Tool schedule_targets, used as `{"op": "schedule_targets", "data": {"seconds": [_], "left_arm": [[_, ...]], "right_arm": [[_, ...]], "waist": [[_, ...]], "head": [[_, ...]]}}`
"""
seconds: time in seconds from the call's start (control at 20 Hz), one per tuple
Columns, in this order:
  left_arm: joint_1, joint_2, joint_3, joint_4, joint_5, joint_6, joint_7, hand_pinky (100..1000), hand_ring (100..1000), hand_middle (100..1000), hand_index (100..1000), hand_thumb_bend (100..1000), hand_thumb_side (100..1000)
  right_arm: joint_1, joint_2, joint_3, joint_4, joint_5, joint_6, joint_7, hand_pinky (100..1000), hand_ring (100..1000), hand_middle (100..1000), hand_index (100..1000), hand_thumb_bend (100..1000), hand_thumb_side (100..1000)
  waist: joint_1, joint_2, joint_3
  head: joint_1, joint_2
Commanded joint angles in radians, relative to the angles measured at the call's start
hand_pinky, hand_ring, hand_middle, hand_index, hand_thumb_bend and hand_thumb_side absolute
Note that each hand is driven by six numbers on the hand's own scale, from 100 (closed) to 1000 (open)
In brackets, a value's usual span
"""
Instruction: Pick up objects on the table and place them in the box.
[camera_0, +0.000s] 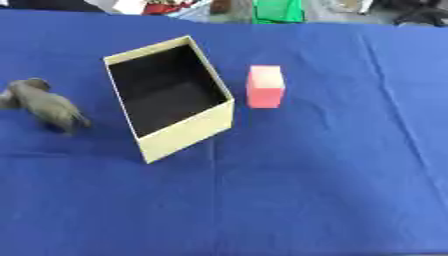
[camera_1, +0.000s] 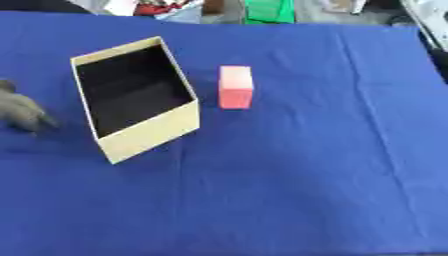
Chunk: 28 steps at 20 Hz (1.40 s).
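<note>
Looking down, I see a gray toy elephant near the left edge of my view. Pink block stands just right of the open box.

Open cloth lies all around the block — only the box stands beside it, seemingly not touching.
</note>
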Motion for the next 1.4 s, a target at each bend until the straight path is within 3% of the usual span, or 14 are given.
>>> {"op": "schedule_targets", "data": {"seconds": [0.05, 0.3, 0.55, 0.75, 1.15, 1.4], "left_arm": [[-0.007, 0.024, 0.000, -0.017, 0.005, -0.002, -0.005, 437, 682, 672, 769, 354, 1000], [-0.008, 0.024, -0.002, -0.017, 0.007, -0.003, -0.006, 440, 683, 672, 769, 355, 1000], [-0.007, 0.023, -0.003, -0.017, 0.009, -0.003, -0.008, 441, 683, 672, 769, 355, 1000], [-0.009, 0.020, -0.005, -0.017, 0.012, -0.004, -0.010, 440, 684, 672, 768, 355, 1000], [-0.015, 0.012, -0.010, -0.017, 0.016, -0.005, -0.016, 440, 684, 672, 768, 355, 1000], [-0.018, 0.008, -0.011, -0.017, 0.019, -0.005, -0.018, 439, 684, 672, 767, 354, 1000]], "right_arm": [[-0.037, 0.001, -0.003, 0.040, 0.025, -0.012, -0.003, 895, 1000, 919, 933, 100, 1000], [-0.101, 0.075, -0.018, 0.213, 0.097, 0.008, -0.053, 899, 1000, 918, 933, 100, 1000], [-0.161, 0.167, -0.051, 0.394, 0.199, -0.031, -0.109, 904, 1000, 918, 934, 100, 1000], [-0.199, 0.242, -0.101, 0.515, 0.278, -0.030, -0.189, 916, 1000, 911, 936, 100, 1000], [-0.232, 0.343, -0.156, 0.650, 0.370, -0.026, -0.325, 943, 1000, 908, 947, 100, 1000], [-0.237, 0.379, -0.152, 0.677, 0.400, -0.054, -0.325, 967, 1000, 950, 972, 100, 1000]], "waist": [[0.004, -0.024, 0.000], [0.005, -0.035, -0.005], [0.010, -0.043, -0.005], [0.014, -0.045, -0.004], [0.019, -0.043, 0.007], [0.019, -0.040, 0.014]], "head": [[-0.003, -0.011], [-0.008, -0.009], [-0.010, -0.004], [-0.019, -0.003], [-0.030, 0.001], [-0.036, 0.000]]}}
